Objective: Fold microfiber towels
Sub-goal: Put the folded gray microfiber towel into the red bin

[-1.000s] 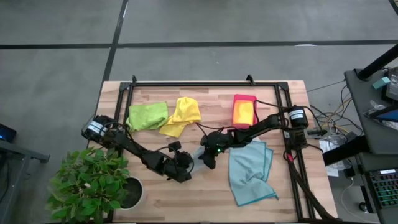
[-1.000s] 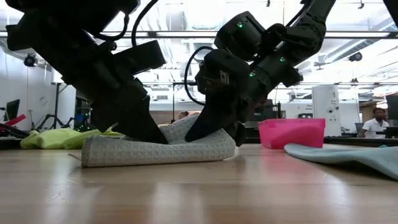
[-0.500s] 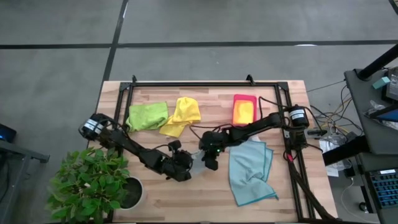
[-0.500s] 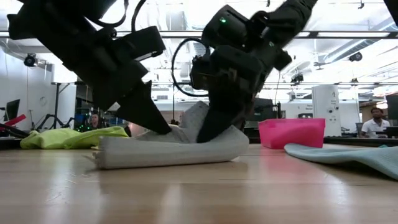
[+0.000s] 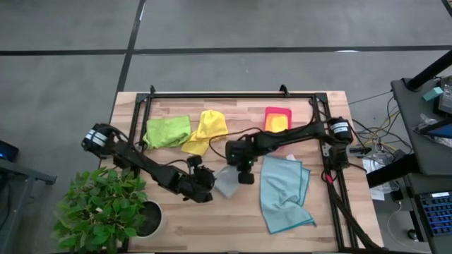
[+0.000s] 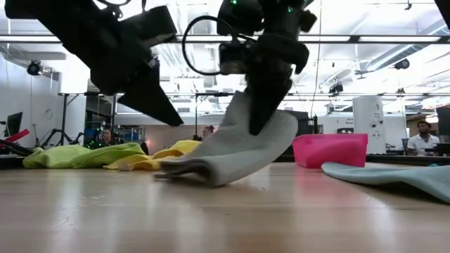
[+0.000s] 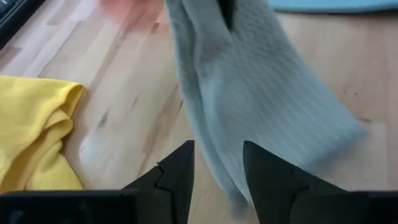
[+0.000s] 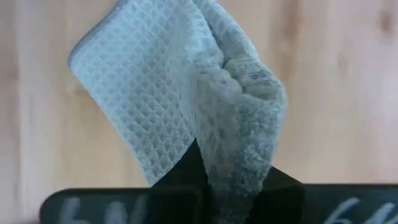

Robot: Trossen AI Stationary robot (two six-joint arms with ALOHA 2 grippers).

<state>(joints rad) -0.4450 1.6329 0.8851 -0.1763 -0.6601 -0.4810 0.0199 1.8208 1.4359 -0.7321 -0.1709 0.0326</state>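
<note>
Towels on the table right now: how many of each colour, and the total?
Lime green towel: 1
Yellow towel: 1
Grey towel: 1, lifted at one end by the right gripper
Light blue towel: 1
Total: 4 towels. The yellow piece inside the pink-red tray is not counted; I cannot tell what it is.

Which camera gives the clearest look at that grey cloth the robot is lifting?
The low view: the grey towel hangs from the right gripper, its lower end on the table. The high view shows a small patch; the wrist views show close-ups of its weave.
</note>
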